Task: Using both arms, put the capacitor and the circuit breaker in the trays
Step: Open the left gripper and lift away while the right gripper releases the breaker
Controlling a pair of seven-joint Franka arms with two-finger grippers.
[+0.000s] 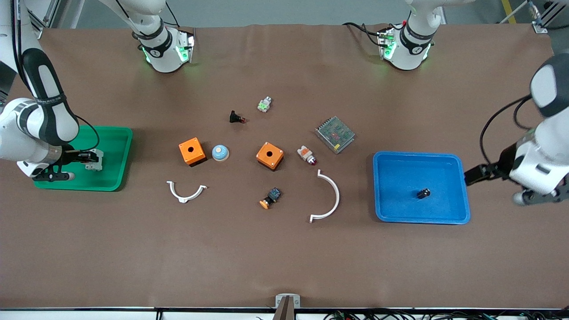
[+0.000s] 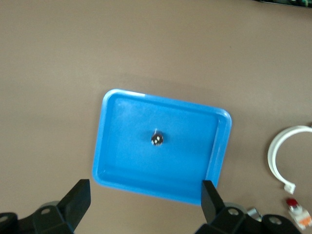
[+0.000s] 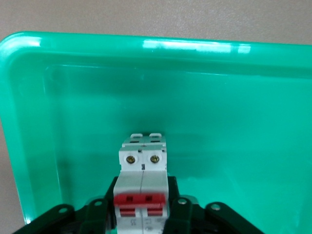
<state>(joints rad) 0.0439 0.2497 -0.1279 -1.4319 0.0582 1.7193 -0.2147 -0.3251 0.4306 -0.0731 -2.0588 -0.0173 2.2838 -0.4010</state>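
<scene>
- Right gripper (image 1: 91,161) sits low in the green tray (image 1: 120,164), fingers clamped on the circuit breaker (image 3: 143,181) at its mid-section, w/ red levers just above the pads.
- Breaker appears upright, screw terminals up; held low over the tray floor. Cannot tell whether its base touches yet. My read: this is the set-down, release still pending.
- Grip across the narrow sides prob. chosen so the block stays square and won't twist on release.
- Left gripper (image 2: 146,204) hangs off the blue tray (image 1: 462,186), over bare table at the left arm's end; fingers spread wide, holding nothing.
- Capacitor (image 1: 423,193) lies alone in the blue tray, roughly mid-floor, clear of all walls. Left-arm half of the job looks done.
- Green tray: only the breaker, nr the wall closest to table centre. Blue tray: only the capacitor.
- Loose parts between the trays, untouched: two orange button boxes (image 1: 192,151), blue-domed cap (image 1: 220,153), indicator lamp (image 1: 306,155), black push-button (image 1: 236,118), switch w/ orange cap (image 1: 270,198), power supply w/ mesh cover (image 1: 335,134), two white curved clips (image 1: 328,195), small green-and-white part (image 1: 264,105).
- Risk: breaker may tip if let go before it is fully seated.
</scene>
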